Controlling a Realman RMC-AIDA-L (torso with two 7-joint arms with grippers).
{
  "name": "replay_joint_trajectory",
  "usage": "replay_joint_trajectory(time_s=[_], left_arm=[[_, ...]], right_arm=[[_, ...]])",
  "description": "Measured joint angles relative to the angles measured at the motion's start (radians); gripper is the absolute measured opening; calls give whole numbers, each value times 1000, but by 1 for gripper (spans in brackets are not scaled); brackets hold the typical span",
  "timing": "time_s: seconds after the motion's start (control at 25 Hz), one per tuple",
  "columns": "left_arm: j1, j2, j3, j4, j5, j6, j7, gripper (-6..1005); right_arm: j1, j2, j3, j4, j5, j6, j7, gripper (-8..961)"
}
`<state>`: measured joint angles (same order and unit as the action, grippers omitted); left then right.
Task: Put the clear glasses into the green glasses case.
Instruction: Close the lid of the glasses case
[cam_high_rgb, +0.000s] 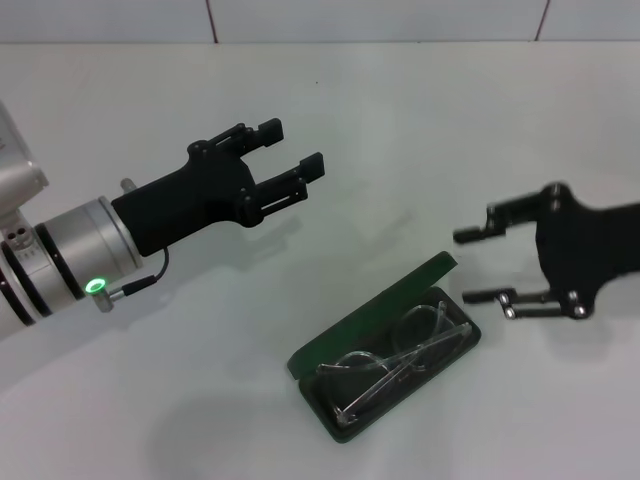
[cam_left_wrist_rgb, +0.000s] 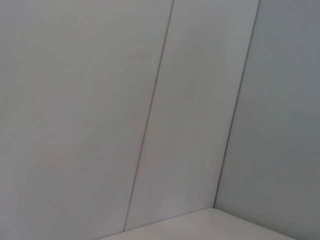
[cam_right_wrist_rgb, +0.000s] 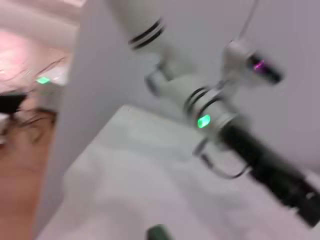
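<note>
Clear glasses (cam_high_rgb: 400, 350) in green glasses case (cam_high_rgb: 345, 335), head-view only.

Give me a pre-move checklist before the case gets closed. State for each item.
1. Clear glasses inside the green glasses case: ok.
2. Lid up: ok, open and leaning away.
3. Glasses fully below the rim: cannot tell; one arm lies near the edge.
4. Left gripper empty: ok, open above the table, away from the case.
5. Right gripper empty: ok, open beside the case's end, not touching.
</note>
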<state>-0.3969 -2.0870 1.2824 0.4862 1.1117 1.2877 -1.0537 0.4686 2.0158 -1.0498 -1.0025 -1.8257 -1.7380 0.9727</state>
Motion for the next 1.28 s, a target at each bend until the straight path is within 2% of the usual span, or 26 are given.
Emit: replay_joint_trajectory(time_s=[0.16,0.44,0.64,0.84,1.08,1.28], left_arm=[[-2,-1,0,-6,0,1,4,758],[1,-1,0,-12,5,2,4,758],[2,1,2,-12,8,2,3,758],[5,2,3,-12,10,2,5,758],[6,5,1,-12,10,2,5,758],[4,5,0,-12,10,2,13,758]], right_arm=[[6,5,-31,6,29,64,4,512],[23,2,-230,-79,-27,239,107,514],[53,5,-300,-137,-147,255,174,641],[86,6,-370,-130,-179,320,213,833],[94,7,-439,-126,-192,375,222,817],[111,8,-450,-102,-209,399,245,708]])
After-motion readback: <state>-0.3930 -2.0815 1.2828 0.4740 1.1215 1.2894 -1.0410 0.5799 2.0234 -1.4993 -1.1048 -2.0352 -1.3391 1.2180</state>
